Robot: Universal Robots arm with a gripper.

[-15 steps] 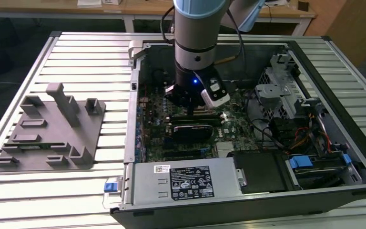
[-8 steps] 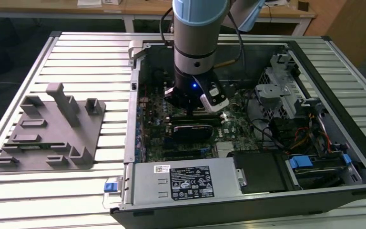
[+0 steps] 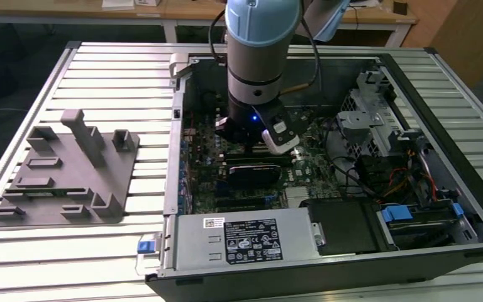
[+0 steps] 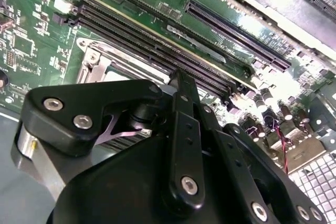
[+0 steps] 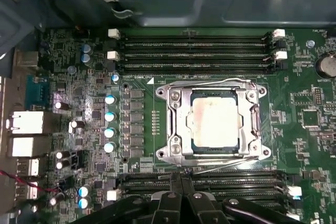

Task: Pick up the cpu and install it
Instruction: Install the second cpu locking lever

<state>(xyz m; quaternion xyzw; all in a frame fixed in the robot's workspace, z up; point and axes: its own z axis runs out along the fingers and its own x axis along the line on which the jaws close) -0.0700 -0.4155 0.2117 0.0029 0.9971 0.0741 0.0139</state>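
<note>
Slatted table (image 3: 99,251) carries an open case (image 3: 326,264); cpu (image 5: 212,121) sits in its socket (image 5: 178,124), pincer (image 5: 181,195) just beside, closed and empty.

The cpu (image 5: 214,121) has a dull, smudged metal top inside a shiny metal socket frame (image 5: 176,124) on the glossy green motherboard (image 5: 310,124).

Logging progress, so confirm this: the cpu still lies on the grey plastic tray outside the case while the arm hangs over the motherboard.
Wrong in one respect: the cpu is not on the grey plastic tray. In the first wrist view it sits inside the metal socket frame on the motherboard. The rest holds: in the exterior view the arm hangs over the motherboard inside the open case.
</note>
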